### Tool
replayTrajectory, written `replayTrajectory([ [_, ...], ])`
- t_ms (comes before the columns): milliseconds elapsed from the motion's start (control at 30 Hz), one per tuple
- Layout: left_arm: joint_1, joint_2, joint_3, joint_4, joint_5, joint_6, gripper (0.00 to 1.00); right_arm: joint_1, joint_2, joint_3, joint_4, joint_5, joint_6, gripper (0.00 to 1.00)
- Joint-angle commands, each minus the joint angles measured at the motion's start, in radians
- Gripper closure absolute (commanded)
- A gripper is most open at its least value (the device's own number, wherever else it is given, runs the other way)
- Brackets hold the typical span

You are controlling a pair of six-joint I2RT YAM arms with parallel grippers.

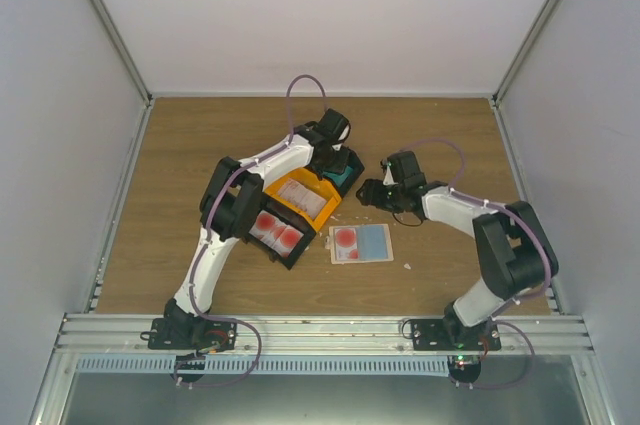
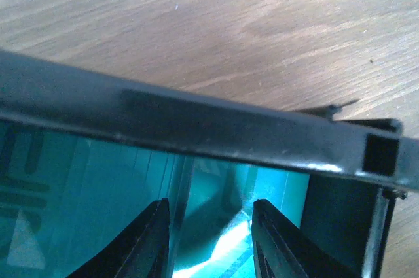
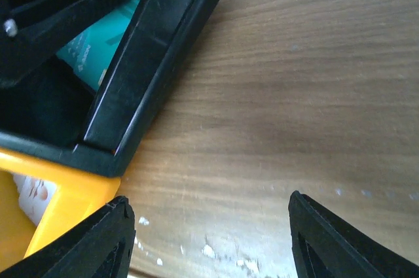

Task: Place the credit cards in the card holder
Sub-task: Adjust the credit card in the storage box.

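Jaws of the left gripper (image 2: 211, 209) stand partly apart, its dark fingers (image 2: 154, 242) poised just over the teal-green cards (image 2: 98, 186), with a gap showing between them. The right gripper (image 3: 209, 203) is spread wide over bare wood and grasps nothing. Three joined trays run in a diagonal row from 7 o'clock to 1 o'clock on the table (image 1: 450, 125). The far black tray (image 2: 196, 121) holds the teal-green cards, the orange tray (image 1: 283, 188) in the middle holds a pale card (image 1: 308, 195), and the near black tray (image 1: 292, 257) holds white cards with red blotches (image 1: 275, 230). At 4 o'clock from the trays, just apart from them, the card holder (image 1: 375, 240) lies open and flat, a red-blotched card (image 1: 345, 238) sitting in its left half. The left arm climbs from its base, bends at the elbow above the near tray, and reaches toward 1 o'clock, its wrist tipped down into the far tray. The right arm folds back at its elbow and reaches toward 10 o'clock, its gripper low beside the far tray's corner, with white scraps (image 3: 209, 250) on the wood below it.
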Motion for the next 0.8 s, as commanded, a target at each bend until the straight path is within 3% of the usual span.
replayTrajectory([
  [0, 0.006, 0.030, 0.036, -0.068, -0.003, -0.010, 0.61, -0.004, 0.086, 0.076, 0.027, -0.026, 0.018, 0.35],
  [200, 0.008, 0.076, 0.105, -0.129, 0.042, -0.003, 0.58, -0.002, 0.172, 0.161, -0.023, -0.053, -0.008, 0.36],
  [433, 0.008, 0.092, 0.140, -0.137, 0.143, 0.022, 0.70, 0.000, 0.203, 0.172, -0.017, -0.110, -0.020, 0.36],
  [767, 0.009, 0.030, 0.137, -0.120, 0.213, 0.030, 0.74, 0.003, 0.230, 0.169, -0.005, -0.154, -0.032, 0.39],
])
